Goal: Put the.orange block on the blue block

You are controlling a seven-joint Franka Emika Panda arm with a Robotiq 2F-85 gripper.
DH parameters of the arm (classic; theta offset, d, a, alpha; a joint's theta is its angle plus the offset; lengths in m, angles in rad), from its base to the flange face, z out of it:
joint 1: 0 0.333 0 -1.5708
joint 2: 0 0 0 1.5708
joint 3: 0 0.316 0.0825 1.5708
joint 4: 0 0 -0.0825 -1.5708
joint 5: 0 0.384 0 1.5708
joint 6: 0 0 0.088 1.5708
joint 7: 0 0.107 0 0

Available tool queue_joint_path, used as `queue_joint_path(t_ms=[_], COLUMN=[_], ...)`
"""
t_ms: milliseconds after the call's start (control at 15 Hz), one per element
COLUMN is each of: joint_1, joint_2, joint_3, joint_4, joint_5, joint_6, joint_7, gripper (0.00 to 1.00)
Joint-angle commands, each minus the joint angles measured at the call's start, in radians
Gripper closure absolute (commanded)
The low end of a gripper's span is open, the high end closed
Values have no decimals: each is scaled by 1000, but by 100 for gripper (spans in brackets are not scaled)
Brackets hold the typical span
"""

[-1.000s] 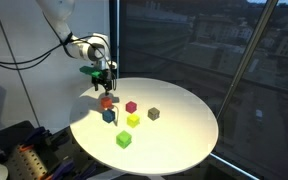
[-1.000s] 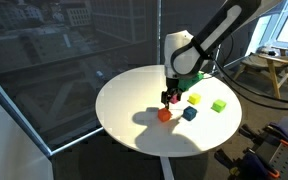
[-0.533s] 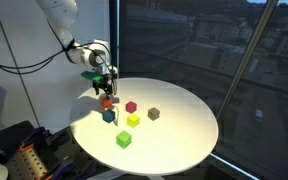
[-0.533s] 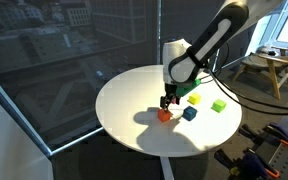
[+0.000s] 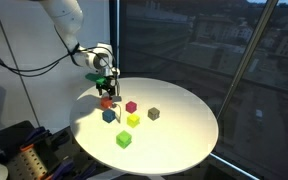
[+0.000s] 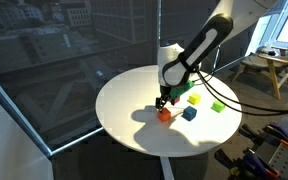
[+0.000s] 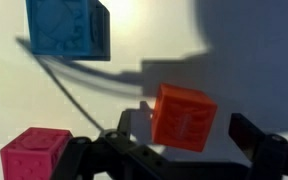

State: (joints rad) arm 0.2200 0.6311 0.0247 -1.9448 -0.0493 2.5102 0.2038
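The orange block (image 5: 106, 102) sits on the white round table (image 5: 174, 135), and also shows in an exterior view (image 6: 165, 115). My gripper (image 5: 104, 93) hangs just above it, open. In the wrist view the orange block (image 7: 184, 117) lies between the two fingers of the gripper (image 7: 189, 132), with a gap on each side. The blue block (image 5: 109, 116) stands on the table right beside the orange one. It also shows in an exterior view (image 6: 189, 113) and at the top left of the wrist view (image 7: 69, 28).
A magenta cube (image 5: 131, 107), a yellow cube (image 5: 133, 120), a green cube (image 5: 124, 139) and a dark grey-brown cube (image 5: 154, 114) stand nearby on the table. The magenta cube (image 7: 34, 158) is close to the gripper's left finger. A glass wall (image 5: 204, 50) stands behind the table.
The gripper has come down a little toward the orange block and stayed open. No block has moved.
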Motion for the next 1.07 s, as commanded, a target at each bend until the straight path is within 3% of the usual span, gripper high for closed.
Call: queue_joint_path(t_ms=[0,867,1000], joint_1=[15,25,23], joint_2=[54,133,138], joint_3=[-14,-22,-20], joint_4=[72,143,148], joint_5=[-17,-14,-11], joint_6=[-22,-34,-38], joint_7=[21,16,12], gripper=[0,0,27])
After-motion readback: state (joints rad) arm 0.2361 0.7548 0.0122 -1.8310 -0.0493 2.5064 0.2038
